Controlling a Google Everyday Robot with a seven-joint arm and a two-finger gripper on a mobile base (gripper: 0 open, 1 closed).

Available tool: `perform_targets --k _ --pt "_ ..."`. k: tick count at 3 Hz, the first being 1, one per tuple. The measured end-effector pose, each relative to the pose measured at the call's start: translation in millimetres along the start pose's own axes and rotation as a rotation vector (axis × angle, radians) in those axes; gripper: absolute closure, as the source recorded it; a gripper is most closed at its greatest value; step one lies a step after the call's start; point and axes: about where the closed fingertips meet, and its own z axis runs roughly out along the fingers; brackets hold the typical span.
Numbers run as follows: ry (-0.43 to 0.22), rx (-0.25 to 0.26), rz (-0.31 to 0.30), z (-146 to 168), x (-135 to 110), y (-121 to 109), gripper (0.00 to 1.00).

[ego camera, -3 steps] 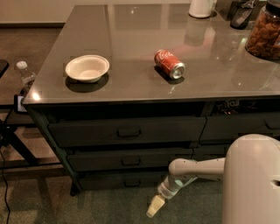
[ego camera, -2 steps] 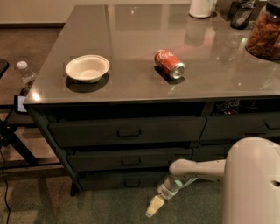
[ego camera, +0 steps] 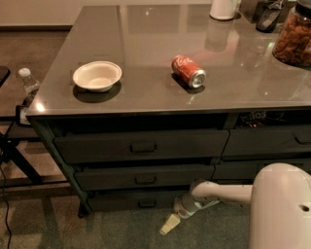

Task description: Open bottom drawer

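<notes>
The bottom drawer is the slimmest dark front at the foot of the left drawer stack, shut, with a small dark loop handle. Above it are a medium front and a taller front, both shut. My gripper is low down near the floor, just right of and below the bottom drawer's handle, pointing down and left, not touching the handle. Its pale fingertips are spread wide open. My white arm reaches in from the right.
On the grey table top lie a white bowl and a tipped red cola can. A jar of snacks and a white container stand at the back right. A water bottle stands left of the cabinet.
</notes>
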Motion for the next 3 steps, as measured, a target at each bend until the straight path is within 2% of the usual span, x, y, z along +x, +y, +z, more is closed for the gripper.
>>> perform_targets --k 1,3 --pt "-0.035 0.076 -0.019 1.4 -7.4 -32.4 0.00" --pt "-0.029 0.088 -0.019 9.6 -3.7 -30.9 0.00"
